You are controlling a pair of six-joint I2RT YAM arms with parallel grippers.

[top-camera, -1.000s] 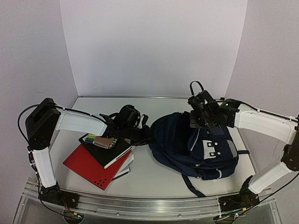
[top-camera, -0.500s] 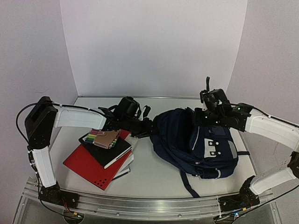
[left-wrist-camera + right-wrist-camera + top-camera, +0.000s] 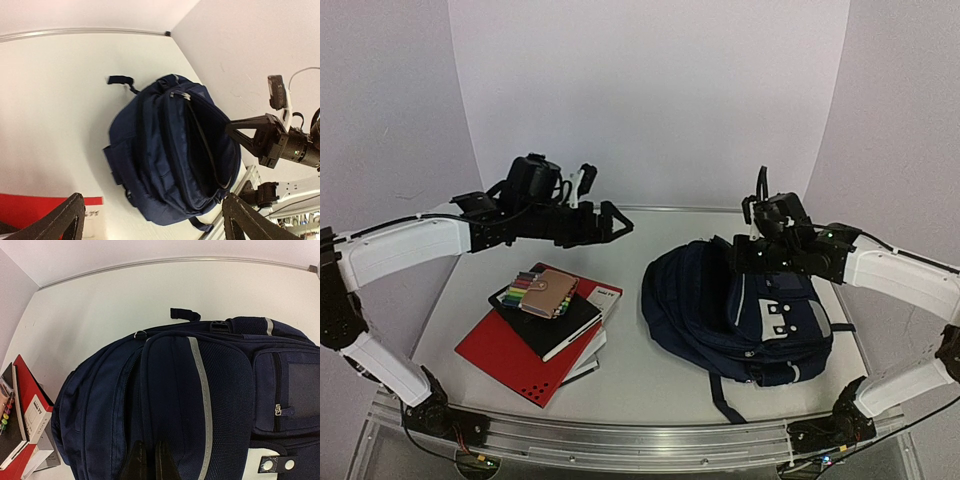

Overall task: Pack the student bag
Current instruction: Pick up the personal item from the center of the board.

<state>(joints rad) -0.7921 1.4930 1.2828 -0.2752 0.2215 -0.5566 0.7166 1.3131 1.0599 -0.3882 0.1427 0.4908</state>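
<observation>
The student bag, dark navy with a pale stripe and white front buckles, lies on the table's right half with its main compartment gaping. My right gripper is shut on a fold of fabric at the rim of that opening and holds it up. My left gripper hangs open in the air above the table's back left, well clear of the bag. Its two fingers frame the bag from above in the left wrist view, with nothing between them.
A stack lies at the front left: a red folder, white books, a black notebook and on top a tan case with coloured pens. A black strap trails from the bag toward the front rail. White walls close in the back and sides.
My left gripper has opened, left the bag's left edge, and lifted up and back to the left. My right gripper has kept its grip and shifted slightly right.
</observation>
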